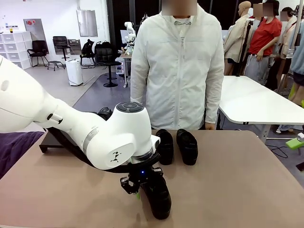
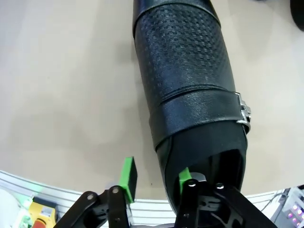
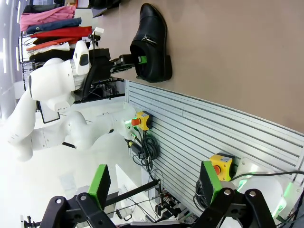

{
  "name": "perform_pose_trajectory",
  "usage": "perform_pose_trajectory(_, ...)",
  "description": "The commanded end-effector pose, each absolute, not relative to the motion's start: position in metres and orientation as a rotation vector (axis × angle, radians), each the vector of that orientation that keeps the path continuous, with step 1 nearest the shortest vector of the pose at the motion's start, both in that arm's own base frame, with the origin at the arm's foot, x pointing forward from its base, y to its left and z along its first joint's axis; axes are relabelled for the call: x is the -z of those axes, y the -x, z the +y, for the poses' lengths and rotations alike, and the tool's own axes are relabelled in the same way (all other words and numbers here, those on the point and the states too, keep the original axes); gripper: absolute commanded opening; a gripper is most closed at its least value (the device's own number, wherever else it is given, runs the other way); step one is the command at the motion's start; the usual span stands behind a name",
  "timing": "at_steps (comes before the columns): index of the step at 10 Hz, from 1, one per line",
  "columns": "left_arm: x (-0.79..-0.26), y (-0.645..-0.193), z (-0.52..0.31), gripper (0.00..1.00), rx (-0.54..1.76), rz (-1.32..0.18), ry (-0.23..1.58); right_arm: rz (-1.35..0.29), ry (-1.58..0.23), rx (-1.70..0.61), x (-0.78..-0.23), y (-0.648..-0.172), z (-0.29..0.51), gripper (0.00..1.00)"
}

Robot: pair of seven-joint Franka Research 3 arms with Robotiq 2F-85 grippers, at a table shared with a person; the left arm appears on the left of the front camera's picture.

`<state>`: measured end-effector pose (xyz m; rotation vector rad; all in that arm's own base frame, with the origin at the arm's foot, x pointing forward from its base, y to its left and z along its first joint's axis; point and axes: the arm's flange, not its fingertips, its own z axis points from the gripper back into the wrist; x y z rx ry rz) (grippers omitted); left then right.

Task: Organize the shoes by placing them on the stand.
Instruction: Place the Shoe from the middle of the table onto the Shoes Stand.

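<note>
left hand (image 2: 156, 176) closing, fingers astride rim of near shoe (image 2: 190, 71) | right hand (image 3: 154, 183) released, empty

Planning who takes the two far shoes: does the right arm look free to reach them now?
Likely yes: the far shoes lie on open table, right of the left arm, and nothing blocks their right side. The right gripper stands open.

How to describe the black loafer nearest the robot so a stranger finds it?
On the beige table, look toward the robot's edge. One black leather loafer lies alone, the left gripper at its opening; two others sit paired near the person.
</note>
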<state>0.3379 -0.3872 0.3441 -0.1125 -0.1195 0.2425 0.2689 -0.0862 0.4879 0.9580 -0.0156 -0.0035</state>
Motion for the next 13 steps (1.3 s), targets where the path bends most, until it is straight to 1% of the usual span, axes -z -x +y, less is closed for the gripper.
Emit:
perform_pose_trajectory(1,-0.348,-0.333,-0.389,0.00,-0.245,-0.172,0.093,-0.027,-0.975,-0.020,-0.491,-0.270,-0.089,1.00)
perform_pose_trajectory(6,-0.358,-0.322,-0.386,0.00,-0.169,-0.211,0.088,-0.027,-0.975,-0.020,-0.491,-0.270,-0.089,1.00)
perform_pose_trajectory(8,-0.388,-0.309,-0.375,0.00,-0.021,-0.231,0.138,-0.027,-0.975,-0.020,-0.491,-0.270,-0.089,1.00)
perform_pose_trajectory(9,-0.416,-0.296,-0.358,0.00,0.115,-0.253,0.168,-0.027,-0.975,-0.020,-0.491,-0.270,-0.089,1.00)
perform_pose_trajectory(10,-0.439,-0.282,-0.332,0.00,0.168,-0.271,0.183,-0.027,-0.975,-0.020,-0.491,-0.270,-0.089,1.00)
perform_pose_trajectory(11,-0.456,-0.267,-0.304,0.00,0.170,-0.335,0.197,-0.027,-0.975,-0.020,-0.491,-0.270,-0.089,1.00)
perform_pose_trajectory(12,-0.463,-0.253,-0.284,0.00,0.115,-0.415,0.186,-0.027,-0.975,-0.020,-0.491,-0.270,-0.089,1.00)
perform_pose_trajectory(13,-0.469,-0.245,-0.265,0.00,0.041,-0.537,0.214,-0.027,-0.975,-0.020,-0.491,-0.270,-0.089,1.00)
